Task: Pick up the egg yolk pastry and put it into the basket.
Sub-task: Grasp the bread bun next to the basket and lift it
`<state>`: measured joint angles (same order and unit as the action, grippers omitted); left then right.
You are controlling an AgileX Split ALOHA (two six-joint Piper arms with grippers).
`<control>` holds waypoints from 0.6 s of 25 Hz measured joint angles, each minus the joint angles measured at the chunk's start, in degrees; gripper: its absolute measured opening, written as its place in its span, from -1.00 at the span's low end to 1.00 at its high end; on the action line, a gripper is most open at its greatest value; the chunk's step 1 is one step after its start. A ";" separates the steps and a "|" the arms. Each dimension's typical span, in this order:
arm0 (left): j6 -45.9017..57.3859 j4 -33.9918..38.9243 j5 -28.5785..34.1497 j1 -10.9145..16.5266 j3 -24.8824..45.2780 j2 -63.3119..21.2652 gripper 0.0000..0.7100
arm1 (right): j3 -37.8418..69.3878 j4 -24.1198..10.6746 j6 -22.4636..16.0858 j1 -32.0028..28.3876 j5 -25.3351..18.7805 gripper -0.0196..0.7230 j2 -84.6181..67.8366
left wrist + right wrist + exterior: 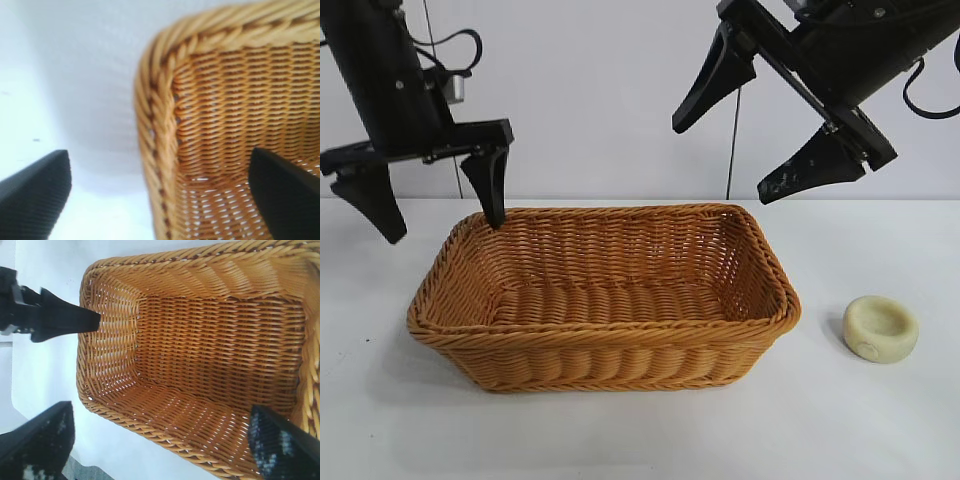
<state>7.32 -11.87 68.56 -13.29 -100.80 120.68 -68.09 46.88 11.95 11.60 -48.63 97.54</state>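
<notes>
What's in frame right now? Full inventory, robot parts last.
woven wicker basket: one, orange-brown, table centre, nothing inside.
round egg yolk pastry: one, pale cream-yellow, on the table to the right of the basket, apart from it.
table: one, white, under everything.
left gripper: one, black, open, above the basket's far-left corner, straddling the rim.
right gripper: one, black, open, raised above the basket's right end.
</notes>
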 joint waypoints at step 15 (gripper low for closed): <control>0.82 11.87 0.70 4.25 -5.92 -3.97 0.95 | 0.00 0.00 0.00 0.00 0.00 0.87 0.00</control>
<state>8.14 0.00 69.26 -9.04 -106.72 116.71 -68.09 46.88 11.95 11.60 -48.63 97.54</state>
